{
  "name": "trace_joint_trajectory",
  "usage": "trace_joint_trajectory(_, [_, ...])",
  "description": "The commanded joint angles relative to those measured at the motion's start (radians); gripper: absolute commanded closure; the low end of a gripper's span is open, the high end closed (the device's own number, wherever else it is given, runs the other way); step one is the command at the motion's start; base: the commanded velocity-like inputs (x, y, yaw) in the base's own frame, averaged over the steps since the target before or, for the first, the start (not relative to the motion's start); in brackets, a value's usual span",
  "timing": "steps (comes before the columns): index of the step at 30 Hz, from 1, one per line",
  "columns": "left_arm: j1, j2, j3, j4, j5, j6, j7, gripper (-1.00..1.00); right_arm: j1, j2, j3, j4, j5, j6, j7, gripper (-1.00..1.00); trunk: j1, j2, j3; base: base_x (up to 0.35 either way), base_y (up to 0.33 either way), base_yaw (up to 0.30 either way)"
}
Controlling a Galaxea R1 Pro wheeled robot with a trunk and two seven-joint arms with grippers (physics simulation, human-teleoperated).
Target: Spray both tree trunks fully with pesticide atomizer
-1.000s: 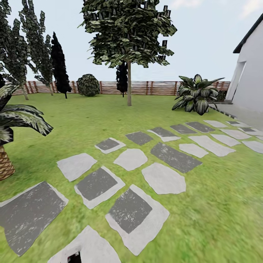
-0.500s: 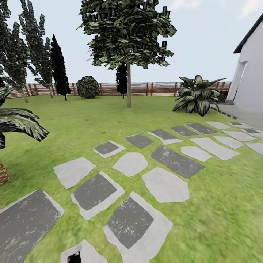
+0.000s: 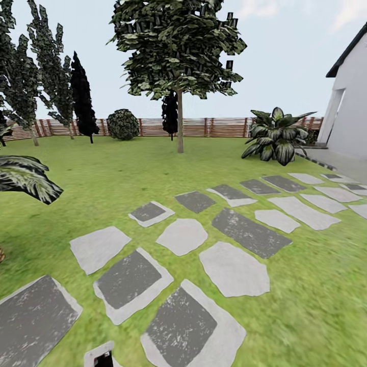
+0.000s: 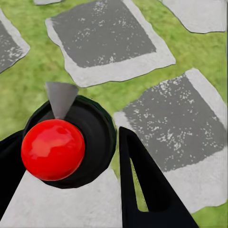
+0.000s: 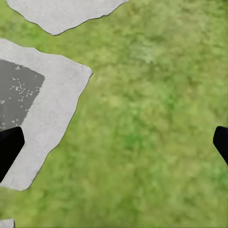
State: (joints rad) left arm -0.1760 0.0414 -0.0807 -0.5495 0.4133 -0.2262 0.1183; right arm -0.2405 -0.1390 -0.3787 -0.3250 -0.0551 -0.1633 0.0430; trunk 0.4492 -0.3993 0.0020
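Observation:
In the left wrist view, my left gripper (image 4: 69,142) is shut on the pesticide atomizer (image 4: 95,128), a black rounded body with a short grey nozzle (image 4: 61,97) and a red ball on it. It hangs above the stepping stones (image 4: 107,42). A small black part (image 3: 104,359) pokes up at the bottom edge of the head view. One tree (image 3: 176,46) with a straight grey-brown tree trunk (image 3: 180,130) stands far ahead on the lawn. My right gripper (image 5: 116,140) is open over bare grass with nothing between its fingers.
Grey and white stepping stones (image 3: 232,265) cross the lawn from front left to back right. A palm frond (image 3: 25,178) reaches in at left. A slatted fence (image 3: 219,126), a leafy plant (image 3: 278,135), a round bush (image 3: 122,122), dark trees (image 3: 81,97) and a white house wall (image 3: 351,112) bound the garden.
The whole head view has shifted: stones and palm slide toward me and to the left, so the camera has moved forward. Nothing in the garden has moved on its own.

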Motion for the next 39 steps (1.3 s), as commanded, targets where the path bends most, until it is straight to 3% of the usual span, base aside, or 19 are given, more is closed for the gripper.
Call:
trace_joint_trajectory(1, [0.0, 0.001, -0.008, 0.0, 0.006, -0.005, 0.008, 1.0, 0.0, 0.0, -0.003, 0.001, -0.006, -0.004, 0.005, -1.0, 0.001, -0.001, 0.0, 0.335, 0.0, 0.0])
trace_joint_trajectory(39, [0.0, 0.0, -0.009, 0.0, 0.005, -0.006, 0.009, 1.0, 0.0, -0.001, -0.003, 0.001, 0.005, -0.004, 0.005, -1.0, 0.001, -0.001, 0.0, 0.334, 0.0, 0.0])
